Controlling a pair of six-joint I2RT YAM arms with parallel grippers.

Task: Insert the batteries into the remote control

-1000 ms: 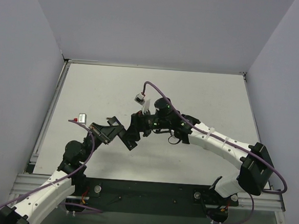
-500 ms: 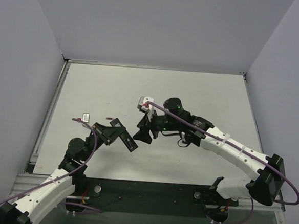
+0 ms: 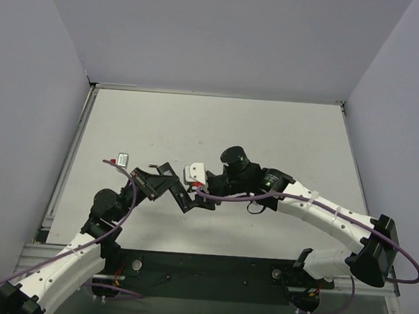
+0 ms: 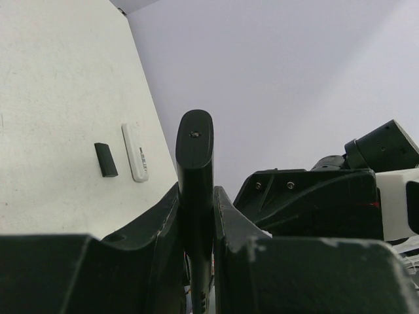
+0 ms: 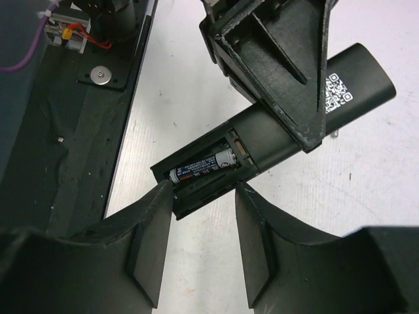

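Gripping, top view: left gripper clamped on the black remote control, held over the near middle of the counter.
Right gripper, top view: right at the remote control's free end, just beside the left gripper; too dark there to tell contact.
Remote control, left wrist view: seen edge-on, standing up between the two left fingers, pinched on both flat faces.
Counter, left wrist view: slim white remote lying flat, small dark flat piece just beside it, not touching.
Right gripper, left wrist view: black body close on the right of the held remote control.
Battery compartment, right wrist view: open, facing the camera, at the remote control's lower end.
Battery, right wrist view: one, lying lengthwise in the compartment's upper slot, printed side up.
Right gripper state, right wrist view: fingers parted, nothing held between the pads, tips flanking the compartment end; touching or not, cannot tell.
Left gripper, right wrist view: closed across the remote control's middle, between the compartment and the QR label.
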